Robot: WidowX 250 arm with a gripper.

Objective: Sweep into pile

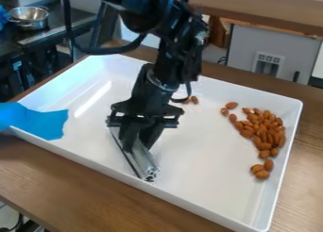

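The gripper (139,139) hangs over the left-middle part of the white tray (195,198), shut on a silvery metal bar with a dark edge (144,162). The bar lies at a slant low over the tray floor, its near end towards the tray's front wall. Most of the almonds (265,129) lie in a loose group along the right side of the tray, with a few at the group's near end. Behind the arm, one or two more almonds (193,100) show near the tray's back.
A blue cloth or sheet (38,120) hangs over the tray's left wall. The tray stands on a wooden table (82,188). At the back left a metal bowl (29,17) sits on a dark counter, and a grey panel (274,49) stands behind the table.
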